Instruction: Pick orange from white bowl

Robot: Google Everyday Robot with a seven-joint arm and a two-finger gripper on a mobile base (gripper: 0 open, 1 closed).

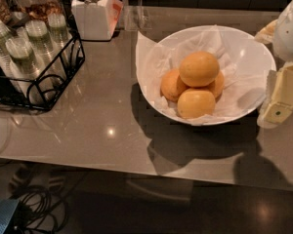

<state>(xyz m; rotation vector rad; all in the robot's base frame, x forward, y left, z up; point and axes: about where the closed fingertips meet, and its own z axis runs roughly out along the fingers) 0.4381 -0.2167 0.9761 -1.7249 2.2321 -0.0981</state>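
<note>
Orange (199, 68), the largest round yellowish fruit, crowns the pile in the wide white paper-lined bowl (256, 57), so likely lifts freely; cream gripper (282, 95) hangs beside its right rim, whether open or closed I cannot tell.

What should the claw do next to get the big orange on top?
Probably move left, over the white bowl, until it hangs above the orange. The claw sits outside the bowl's right rim, and the orange lies uncovered on top of the pile.
</note>
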